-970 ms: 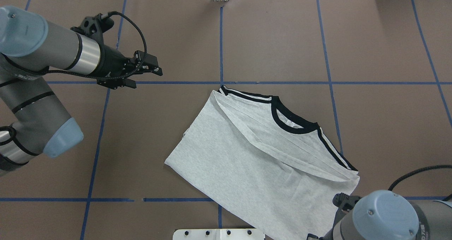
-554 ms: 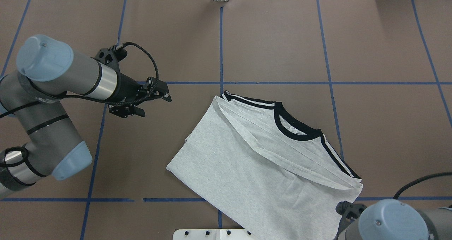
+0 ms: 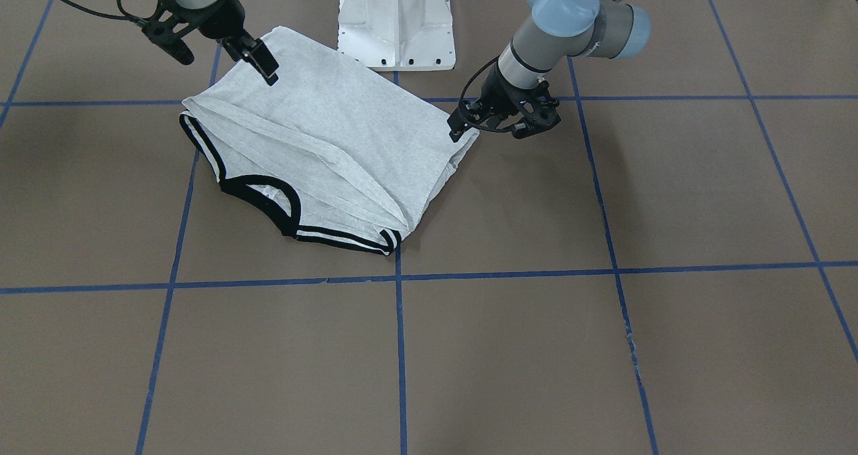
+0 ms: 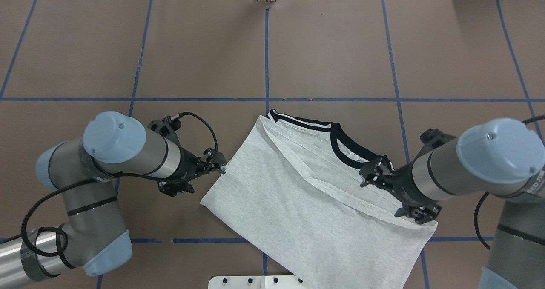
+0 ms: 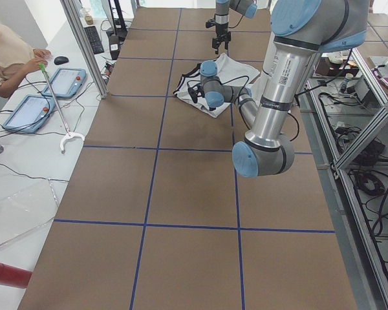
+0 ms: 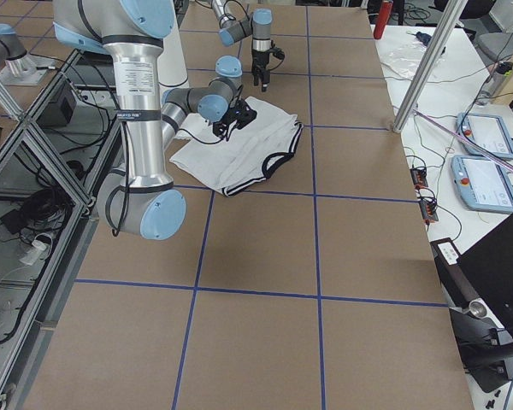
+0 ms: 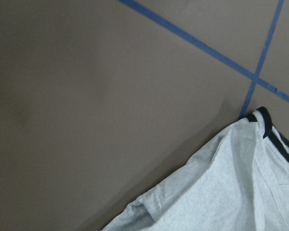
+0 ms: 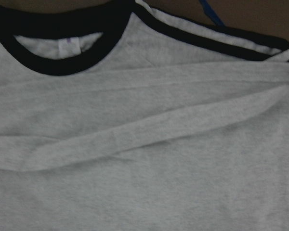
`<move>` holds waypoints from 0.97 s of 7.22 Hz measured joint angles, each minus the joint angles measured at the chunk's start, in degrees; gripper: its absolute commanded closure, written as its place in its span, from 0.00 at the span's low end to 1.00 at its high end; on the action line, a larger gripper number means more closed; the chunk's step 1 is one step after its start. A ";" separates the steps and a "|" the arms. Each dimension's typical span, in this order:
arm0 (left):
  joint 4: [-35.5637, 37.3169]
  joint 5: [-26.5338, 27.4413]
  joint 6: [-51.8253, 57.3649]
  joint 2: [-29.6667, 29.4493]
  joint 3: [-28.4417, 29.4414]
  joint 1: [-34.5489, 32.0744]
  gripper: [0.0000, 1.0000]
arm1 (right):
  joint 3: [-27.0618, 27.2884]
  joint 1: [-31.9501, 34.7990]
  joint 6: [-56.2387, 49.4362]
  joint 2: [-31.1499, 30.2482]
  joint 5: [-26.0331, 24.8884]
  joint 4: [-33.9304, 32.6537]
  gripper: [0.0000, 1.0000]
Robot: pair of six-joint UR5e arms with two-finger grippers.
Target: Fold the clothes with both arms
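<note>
- T-shirt (image 4: pixel 294 208): lies part-folded on the brown table (image 4: pixel 340 46), collar away from the robot.
- Left gripper (image 4: pixel 206 178): jaws spread beside one side edge, apparently ready to pinch.
- Right gripper (image 4: pixel 394 193): jaws spread over the opposite edge.

Both built of silver-grey tubes: left arm (image 4: pixel 140 155), right arm (image 4: pixel 443 174). Rounded light-blue joint caps (image 4: pixel 114 131), each with one small screw. Thin black bands ring the links, and a polished silver collar sits ahead of each black wrist. Black braided cable (image 4: pixel 210 129) loops off the left wrist. Dark lettering on the near upright link in the left side view, unreadable. Black, two-fingered: left end effector (image 3: pixel 493 132), right end effector (image 3: pixel 228 66). White pedestal base (image 3: pixel 395 19), dark bolt holes along its foot.
</note>
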 measured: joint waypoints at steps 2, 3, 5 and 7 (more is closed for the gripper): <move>1.30 2.68 -1.65 0.15 0.64 3.14 0.23 | -2.36 3.37 -2.46 1.21 -0.70 0.34 0.00; 1.44 3.34 -1.91 0.19 0.86 3.76 0.30 | -3.04 3.71 -2.77 1.36 -1.01 0.45 0.00; 1.96 4.22 -2.04 0.24 1.35 4.64 0.52 | -3.78 3.88 -2.90 1.49 -1.04 0.56 0.00; 4.02 5.21 -2.05 0.53 1.34 5.02 1.00 | -3.87 3.89 -2.80 1.55 -0.77 0.54 0.00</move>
